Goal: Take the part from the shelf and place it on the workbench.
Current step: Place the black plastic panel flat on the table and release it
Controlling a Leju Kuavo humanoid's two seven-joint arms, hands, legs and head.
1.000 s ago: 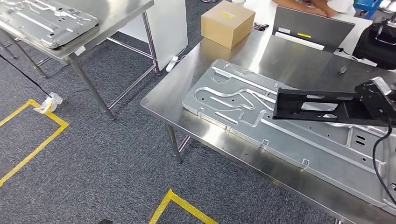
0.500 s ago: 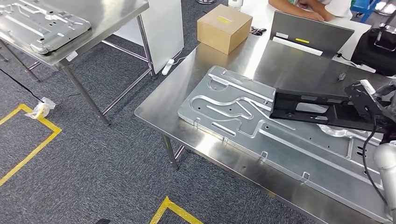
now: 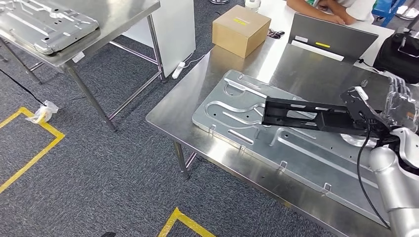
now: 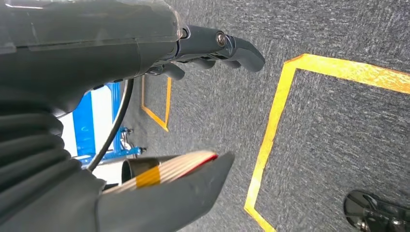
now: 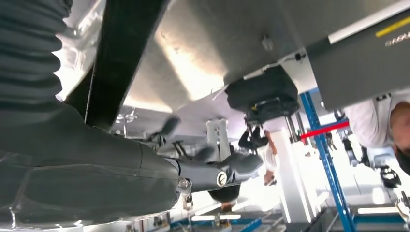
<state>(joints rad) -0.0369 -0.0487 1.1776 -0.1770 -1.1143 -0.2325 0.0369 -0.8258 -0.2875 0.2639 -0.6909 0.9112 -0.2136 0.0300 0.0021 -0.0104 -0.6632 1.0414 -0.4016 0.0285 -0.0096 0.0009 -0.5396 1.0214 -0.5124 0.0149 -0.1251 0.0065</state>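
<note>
The part is a long black flat bracket (image 3: 301,116) with cut-outs. My right hand (image 3: 393,113) grips its right end and holds it across the silver stamped plate (image 3: 247,133) on the steel workbench (image 3: 316,69). Whether the bracket touches the plate I cannot tell. In the right wrist view the bracket (image 5: 121,53) runs beside my right hand (image 5: 145,169), with the bench surface behind it. My left hand (image 4: 145,63) hangs over the grey carpet with its fingers (image 4: 241,48) apart from the thumb and nothing in them.
A cardboard box (image 3: 241,29), a grey panel (image 3: 331,34) and a black bag (image 3: 402,54) stand at the bench's far side, where a person (image 3: 326,6) sits. A second steel table (image 3: 123,15) at upper left carries another silver plate (image 3: 44,22). Yellow tape (image 3: 34,153) marks the floor.
My right hand has carried the black bracket leftward, further over the silver plate, and more of my right arm has come into view. The camera shifted slightly.
</note>
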